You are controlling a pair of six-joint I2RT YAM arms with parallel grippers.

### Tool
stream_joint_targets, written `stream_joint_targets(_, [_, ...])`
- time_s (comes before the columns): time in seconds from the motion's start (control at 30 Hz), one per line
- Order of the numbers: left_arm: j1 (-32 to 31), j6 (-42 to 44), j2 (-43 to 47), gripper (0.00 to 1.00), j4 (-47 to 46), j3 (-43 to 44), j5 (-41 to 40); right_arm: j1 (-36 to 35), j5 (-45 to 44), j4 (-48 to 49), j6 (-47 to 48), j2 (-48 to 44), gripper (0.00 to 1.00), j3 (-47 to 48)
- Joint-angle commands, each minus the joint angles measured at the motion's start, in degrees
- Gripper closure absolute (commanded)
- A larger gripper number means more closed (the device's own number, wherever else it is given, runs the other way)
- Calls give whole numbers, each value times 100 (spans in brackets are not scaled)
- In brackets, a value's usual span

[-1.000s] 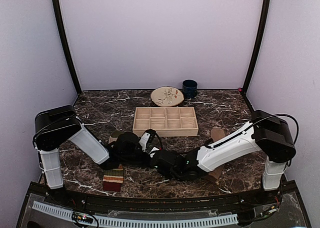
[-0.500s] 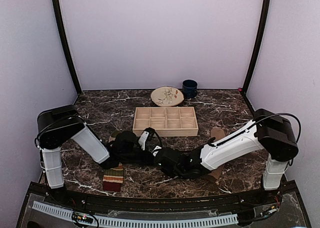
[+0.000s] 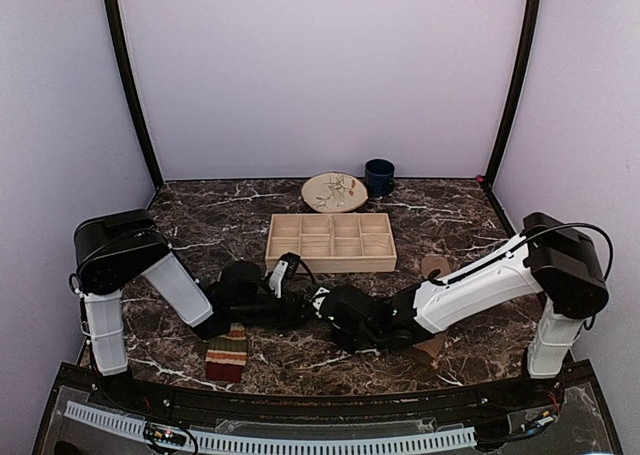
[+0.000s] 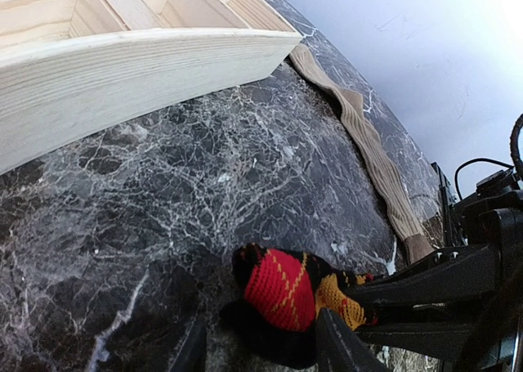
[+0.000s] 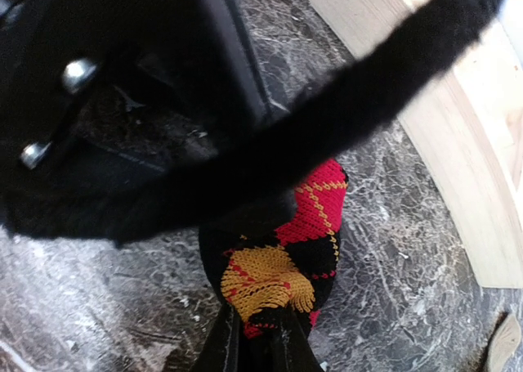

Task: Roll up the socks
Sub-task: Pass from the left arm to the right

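The black sock with red and orange argyle diamonds (image 4: 282,294) lies bunched in a roll on the marble, between my two grippers. My right gripper (image 5: 257,315) is shut on its orange end (image 5: 274,278). My left gripper (image 4: 261,323) stands open around the roll's other side, with its left finger clear of the fabric. In the top view both grippers (image 3: 300,303) (image 3: 322,308) meet in the middle of the table's front and hide the sock. The striped sock (image 3: 227,355) lies at the front left. The tan ribbed sock (image 3: 433,270) (image 4: 372,151) stretches flat under my right arm.
A wooden divided tray (image 3: 330,265) (image 4: 122,69) (image 5: 458,168) stands just behind the grippers. A patterned plate (image 3: 335,191) and a dark blue mug (image 3: 379,177) sit at the back by the wall.
My left gripper has opened and let go of the argyle sock, drawing back a little to the left. My right gripper keeps its hold on the sock.
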State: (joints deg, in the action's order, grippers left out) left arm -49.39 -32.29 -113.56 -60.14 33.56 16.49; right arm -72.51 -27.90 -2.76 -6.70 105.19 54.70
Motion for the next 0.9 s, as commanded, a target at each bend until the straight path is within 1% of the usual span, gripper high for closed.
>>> stream_joint_targets(0.0, [131, -188, -562, 51, 1707, -484, -137, 80, 974, -384, -132, -101, 100, -245])
stream_joint_targets(0.2, [196, -294, -545, 50, 1291, -706, -95, 413, 1730, -303, -288, -308, 100, -327])
stream_joint_targets(0.53, [219, -343, -526, 50, 812, -954, 99, 1143, 2651, -126, -647, -413, 100, -405])
stream_joint_targets(0.7, [219, -317, -518, 51, 675, -1026, 196, 1528, 2942, 19, -855, -551, 100, -431])
stream_joint_targets(0.87, [204, -291, -518, 53, 616, -1063, 282, 1736, 3142, 90, -993, -628, 100, -361])
